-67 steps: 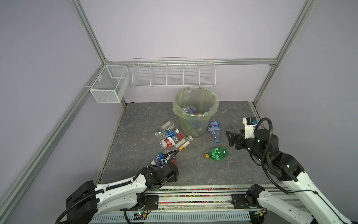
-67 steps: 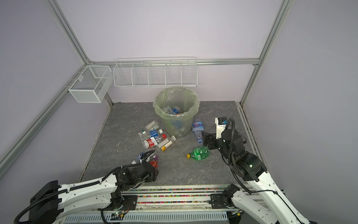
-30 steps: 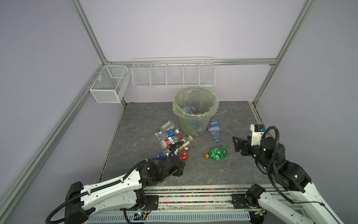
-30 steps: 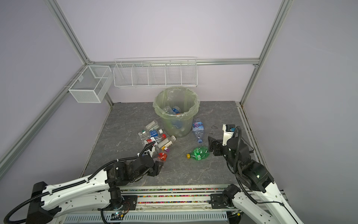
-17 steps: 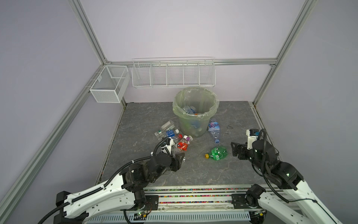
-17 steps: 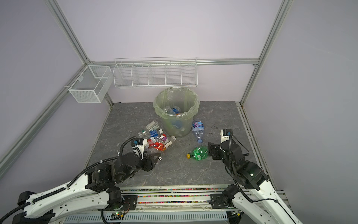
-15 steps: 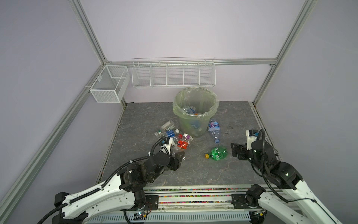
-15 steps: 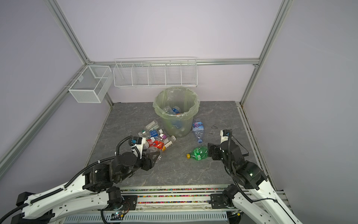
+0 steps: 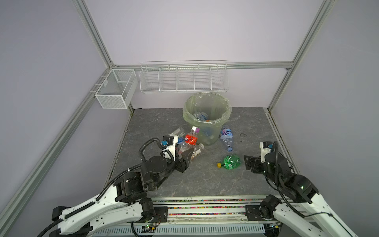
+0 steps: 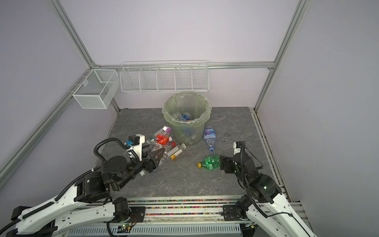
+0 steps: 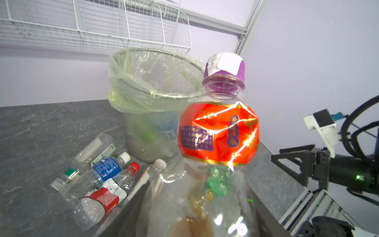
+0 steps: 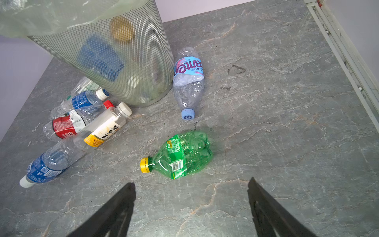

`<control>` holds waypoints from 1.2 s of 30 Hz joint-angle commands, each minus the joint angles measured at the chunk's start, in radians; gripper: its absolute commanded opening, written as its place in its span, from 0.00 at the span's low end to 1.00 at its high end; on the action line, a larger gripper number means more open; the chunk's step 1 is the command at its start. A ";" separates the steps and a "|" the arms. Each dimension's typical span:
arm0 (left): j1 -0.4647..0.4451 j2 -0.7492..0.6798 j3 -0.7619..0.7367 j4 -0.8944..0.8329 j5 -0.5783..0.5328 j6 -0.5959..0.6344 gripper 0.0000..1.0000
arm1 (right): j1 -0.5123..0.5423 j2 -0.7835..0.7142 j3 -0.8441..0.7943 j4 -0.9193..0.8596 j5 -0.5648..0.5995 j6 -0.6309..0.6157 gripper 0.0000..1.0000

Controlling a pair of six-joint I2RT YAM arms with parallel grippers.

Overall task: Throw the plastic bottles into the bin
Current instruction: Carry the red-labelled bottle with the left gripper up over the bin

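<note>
My left gripper [image 9: 185, 152] is shut on a clear plastic bottle [image 9: 190, 139] with a red label and purple cap, held off the table just left of the bin [image 9: 185, 110]. In the left wrist view the bottle [image 11: 218, 133] fills the space between the gripper's [image 11: 196, 209] jaws, with the bag-lined bin [image 11: 147, 98] behind. My right gripper [image 12: 190, 182] stands open just short of a crushed green bottle [image 12: 182, 157] lying on the table. Both top views show this gripper [image 10: 222, 163] right of the green bottle [image 10: 209, 162]. More bottles [image 9: 200, 117] lie inside the bin.
A blue-labelled bottle [image 12: 188, 82] lies against the bin's right side. Several bottles [image 12: 82, 121] are piled left of the bin. Two white wire baskets [image 9: 115, 92] [image 9: 183, 79] hang on the walls. A rail [image 9: 205, 205] runs along the table's front edge.
My left gripper has risen and moved toward the bin with the red-labelled bottle in it. The right gripper has sunk a little beside the green bottle, still open.
</note>
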 commanded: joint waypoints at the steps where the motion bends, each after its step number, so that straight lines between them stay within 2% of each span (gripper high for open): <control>1: -0.003 0.003 0.060 0.068 -0.029 0.100 0.34 | -0.006 -0.018 -0.024 -0.020 -0.014 0.026 0.89; 9: -0.002 0.099 0.162 0.132 -0.040 0.211 0.34 | -0.006 -0.044 -0.046 -0.031 -0.024 0.040 0.88; 18: 0.008 0.186 0.273 0.166 -0.036 0.282 0.33 | -0.006 -0.075 -0.067 -0.046 -0.021 0.049 0.88; 36: 0.165 0.411 0.527 0.151 0.159 0.297 0.34 | -0.005 -0.109 -0.069 -0.078 -0.016 0.054 0.88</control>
